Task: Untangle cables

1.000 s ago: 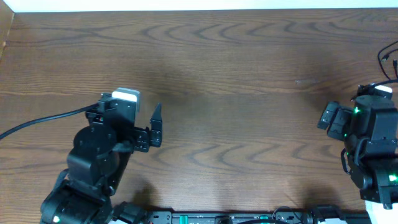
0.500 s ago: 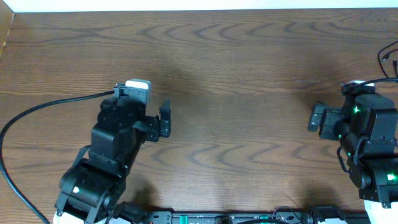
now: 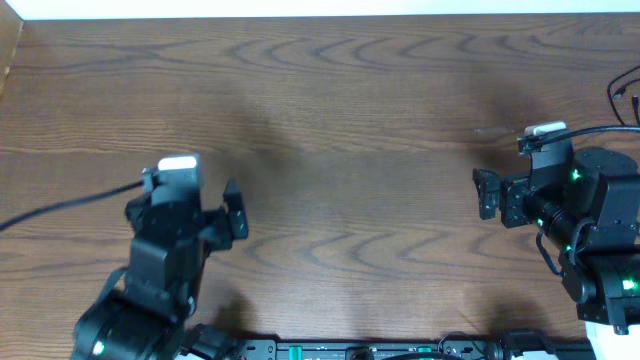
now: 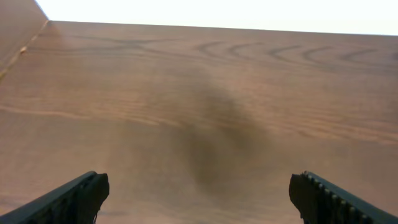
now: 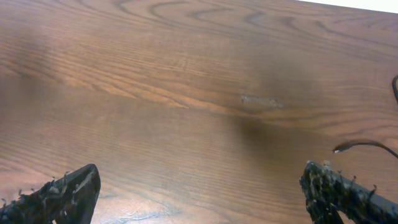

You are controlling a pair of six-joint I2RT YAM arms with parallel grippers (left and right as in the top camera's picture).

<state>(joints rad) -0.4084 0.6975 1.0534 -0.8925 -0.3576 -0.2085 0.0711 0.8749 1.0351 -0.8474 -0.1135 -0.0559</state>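
Observation:
Of the cables, only a thin black cord (image 3: 622, 95) shows, curling in at the table's far right edge; its loose end (image 5: 364, 145) also shows at the right of the right wrist view. The white cable is out of view. My right gripper (image 5: 199, 186) hangs open over bare wood, left of and nearer than that cord, its dark fingers (image 3: 487, 193) spread wide. At the near left of the table my left gripper (image 4: 199, 193) is open too, nothing between its fingers (image 3: 236, 208), far from the cord.
The wooden table (image 3: 360, 120) runs to a white back edge. A thick black arm cable (image 3: 60, 205) trails off to the left from the left arm. A dark rail (image 3: 360, 350) lies along the front edge.
The left arm swung right, then back left and nearer the front edge. The right arm has moved steadily left toward the table's middle. Both grippers stayed open.

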